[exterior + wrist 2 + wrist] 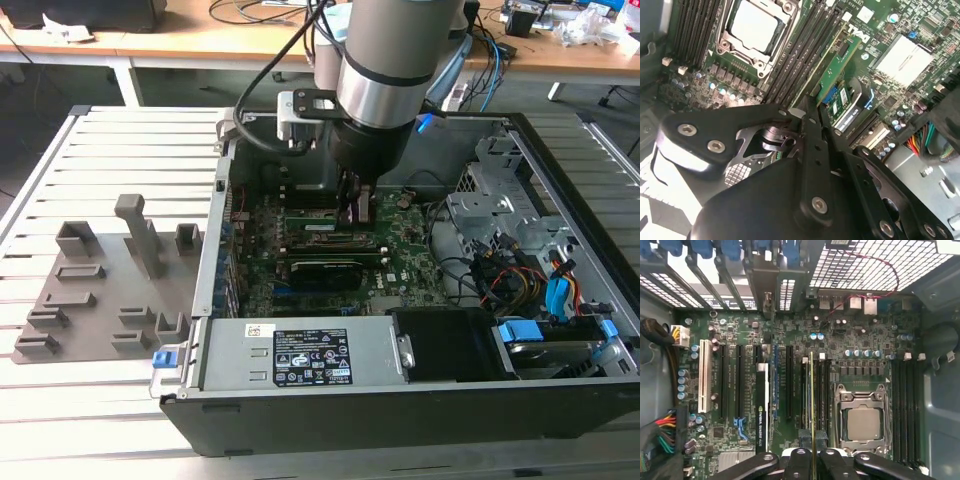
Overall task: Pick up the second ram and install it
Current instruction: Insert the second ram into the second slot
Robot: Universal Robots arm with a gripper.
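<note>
Low in the first wrist view's centre, the gripper (pixel 812 456) clamps the second ram (pixel 812 395) edge-on over its slot; seating demands straight downward pressure.

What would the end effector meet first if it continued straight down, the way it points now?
Probably the black memory slot rails beside the processor socket. The end effector holds the second ram edge-on over them, so the stick should touch first; depth is unclear.
</note>
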